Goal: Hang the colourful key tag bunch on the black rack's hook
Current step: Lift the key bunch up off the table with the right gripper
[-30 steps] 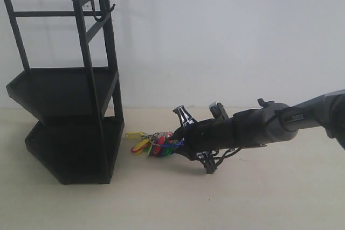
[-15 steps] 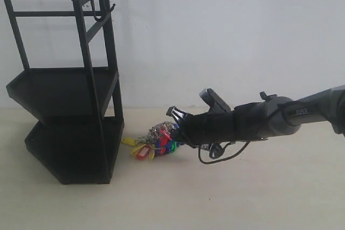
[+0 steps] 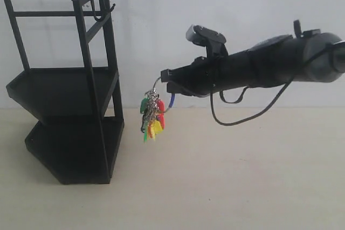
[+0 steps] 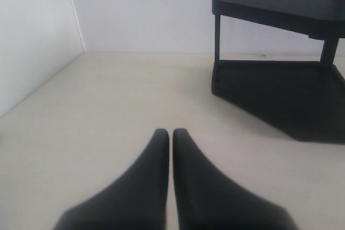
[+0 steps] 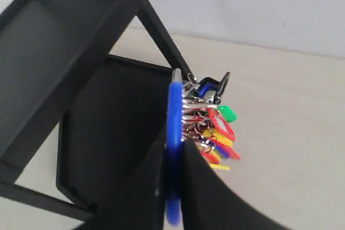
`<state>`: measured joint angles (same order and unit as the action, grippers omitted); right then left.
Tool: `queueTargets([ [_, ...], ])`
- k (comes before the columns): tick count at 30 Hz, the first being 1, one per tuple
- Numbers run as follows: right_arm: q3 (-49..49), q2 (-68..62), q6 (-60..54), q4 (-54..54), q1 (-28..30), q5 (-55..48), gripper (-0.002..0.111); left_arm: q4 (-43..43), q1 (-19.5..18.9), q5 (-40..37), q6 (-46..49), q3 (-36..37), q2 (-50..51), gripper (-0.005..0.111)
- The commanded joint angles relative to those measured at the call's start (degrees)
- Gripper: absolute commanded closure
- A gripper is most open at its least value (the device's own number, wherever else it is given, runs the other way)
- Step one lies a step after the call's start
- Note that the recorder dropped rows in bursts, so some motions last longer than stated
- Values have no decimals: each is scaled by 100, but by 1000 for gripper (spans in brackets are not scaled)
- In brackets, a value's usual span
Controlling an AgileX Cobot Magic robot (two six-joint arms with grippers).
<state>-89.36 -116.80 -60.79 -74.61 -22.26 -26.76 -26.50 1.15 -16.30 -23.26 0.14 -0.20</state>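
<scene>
The colourful key tag bunch (image 3: 152,113) hangs in the air right of the black rack (image 3: 64,82), about level with its upper shelf. My right gripper (image 3: 166,82) is shut on the bunch's blue loop (image 5: 173,133); the tags (image 5: 213,130) dangle beyond the fingers, with the rack's shelves (image 5: 64,68) behind. The hook (image 3: 99,10) sits on the rack's top bars, well above and left of the bunch. My left gripper (image 4: 170,133) is shut with nothing in it, well above the table, facing the rack's bottom shelf (image 4: 280,98); it is out of the exterior view.
A white wall (image 3: 215,4) stands behind the beige table (image 3: 215,187). A black cable (image 3: 242,117) droops under the right arm. In the left wrist view a white side panel (image 4: 32,36) rises along one side.
The right gripper has lifted the key tag bunch off the table, up and slightly left. The bunch now hangs free beside the rack's upper shelf.
</scene>
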Motion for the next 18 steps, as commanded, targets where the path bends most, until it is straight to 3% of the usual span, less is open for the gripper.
queueTargets([
  [1,8,732,1017,1868,4,-247,108,-1,7,25,-32,-14,20,102],
  [2,8,999,1892,2884,4,-248,108,-1,7,25,-32,-14,20,102],
  [4,277,1436,2269,3486,-32,-405,108,-1,7,25,-32,-14,20,102],
  [8,1397,2311,2030,3616,-161,228,109,-1,7,25,-32,-14,20,102],
  [10,2013,2886,2471,3685,-81,735,109,-1,7,25,-32,-14,20,102],
  [11,2166,3097,2549,3608,-96,674,109,-1,7,25,-32,-14,20,102],
  [13,2205,3463,1503,3866,-389,-252,109,-1,7,25,-32,-14,20,102],
  [15,2205,3809,3368,4878,-289,294,109,-1,7,25,-32,-14,20,102],
  [16,2192,3959,3568,4951,-288,219,109,-1,7,25,-32,-14,20,102],
  [18,2120,4021,2555,5015,-536,-540,109,-1,7,25,-32,-14,20,102],
])
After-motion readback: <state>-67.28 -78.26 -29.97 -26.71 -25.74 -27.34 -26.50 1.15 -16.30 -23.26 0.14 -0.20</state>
